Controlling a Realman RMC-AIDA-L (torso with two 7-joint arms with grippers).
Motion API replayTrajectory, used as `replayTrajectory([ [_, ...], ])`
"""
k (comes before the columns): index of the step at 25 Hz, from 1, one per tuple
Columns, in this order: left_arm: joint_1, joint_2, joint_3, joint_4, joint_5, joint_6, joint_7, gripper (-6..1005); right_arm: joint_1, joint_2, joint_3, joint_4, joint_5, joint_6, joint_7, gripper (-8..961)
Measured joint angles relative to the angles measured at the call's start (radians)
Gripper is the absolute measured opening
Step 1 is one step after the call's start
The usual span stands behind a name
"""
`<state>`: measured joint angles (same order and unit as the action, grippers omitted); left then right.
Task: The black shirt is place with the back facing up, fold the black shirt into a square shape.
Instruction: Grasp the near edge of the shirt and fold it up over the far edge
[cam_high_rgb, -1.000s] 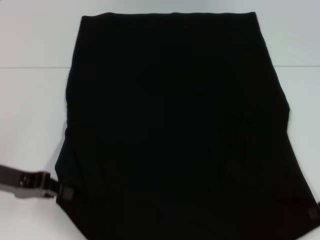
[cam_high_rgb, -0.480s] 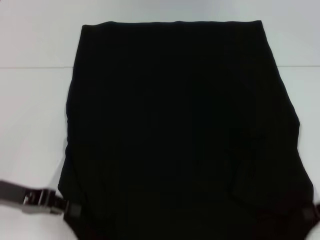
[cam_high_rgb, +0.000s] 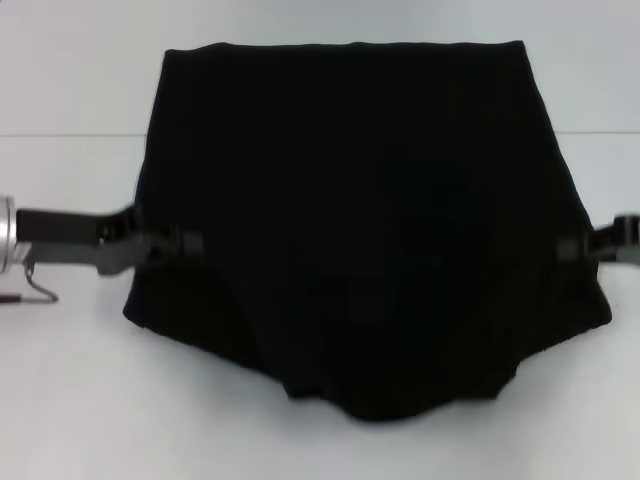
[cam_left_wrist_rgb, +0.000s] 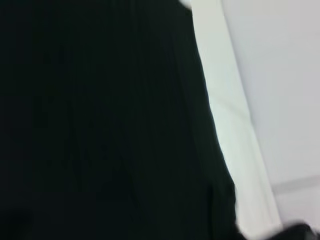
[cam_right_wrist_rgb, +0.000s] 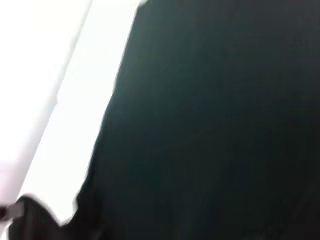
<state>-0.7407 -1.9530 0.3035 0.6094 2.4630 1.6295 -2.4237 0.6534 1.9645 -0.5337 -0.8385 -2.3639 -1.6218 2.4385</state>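
Now the black shirt (cam_high_rgb: 360, 220), a large plain soft-fabric garment with no print showing, lies in the middle of the white table (cam_high_rgb: 70, 400), its far edge straight and flat near the table's far side. Its near part is raised off the surface: the two side edges are held up about halfway along the cloth, and the near hem sags between them in a rounded, wavy curve that hangs lowest at the centre. On the shirt's left edge the left gripper (cam_high_rgb: 185, 242), a dark metal claw on a silver-cuffed arm reaching in from the side, has its jaws pinched on the fabric. On the opposite edge the right gripper (cam_high_rgb: 570, 247) meets the cloth in the same way, jaws closed on the shirt's right side, with only a short piece of its arm in view. Both wrist views are filled mostly with dark cloth (cam_left_wrist_rgb: 100, 125) (cam_right_wrist_rgb: 215, 125) beside a strip of pale table (cam_left_wrist_rgb: 235, 125) (cam_right_wrist_rgb: 75, 125). A thin seam line (cam_high_rgb: 60, 135) crosses the table behind the shirt.
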Motion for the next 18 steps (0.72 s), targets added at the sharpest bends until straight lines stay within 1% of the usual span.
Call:
replayTrajectory([
  [3, -0.012, 0.001, -0.001, -0.005, -0.015, -0.131, -0.045, 115, 0.013, -0.006, 0.014, 0.009, 0.009, 0.135, 0.005, 58],
  [5, -0.022, -0.006, 0.003, -0.016, -0.029, -0.233, -0.058, 116, 0.023, -0.005, 0.015, 0.026, 0.011, 0.227, 0.006, 58],
  [7, -0.035, -0.013, 0.009, -0.04, -0.036, -0.318, -0.058, 118, 0.04, 0.0, 0.008, 0.07, 0.012, 0.353, -0.001, 58],
  [8, -0.046, -0.018, 0.019, -0.061, -0.036, -0.372, -0.057, 118, 0.05, 0.003, 0.002, 0.102, 0.013, 0.411, -0.006, 58],
  [9, -0.046, -0.018, 0.019, -0.061, -0.036, -0.372, -0.057, 119, 0.066, 0.008, -0.006, 0.146, 0.013, 0.473, -0.018, 58],
  [10, -0.056, -0.022, 0.03, -0.078, -0.037, -0.418, -0.055, 120, 0.082, 0.012, -0.014, 0.192, 0.013, 0.537, -0.031, 58],
  [11, -0.074, -0.035, 0.076, -0.102, -0.037, -0.503, -0.054, 120, 0.098, 0.018, -0.021, 0.236, 0.013, 0.603, -0.047, 58],
  [13, -0.082, -0.043, 0.113, -0.105, -0.036, -0.551, -0.056, 122, 0.128, 0.029, -0.04, 0.301, 0.013, 0.702, -0.072, 58],
  [14, -0.082, -0.043, 0.113, -0.105, -0.036, -0.551, -0.056, 123, 0.148, 0.042, -0.062, 0.336, 0.012, 0.768, -0.084, 58],
  [15, -0.088, -0.051, 0.159, -0.103, -0.037, -0.591, -0.06, 123, 0.148, 0.042, -0.062, 0.336, 0.012, 0.768, -0.084, 58],
  [18, -0.101, -0.055, 0.201, -0.095, -0.038, -0.623, -0.057, 125, 0.164, 0.056, -0.081, 0.344, 0.012, 0.823, -0.088, 58],
])
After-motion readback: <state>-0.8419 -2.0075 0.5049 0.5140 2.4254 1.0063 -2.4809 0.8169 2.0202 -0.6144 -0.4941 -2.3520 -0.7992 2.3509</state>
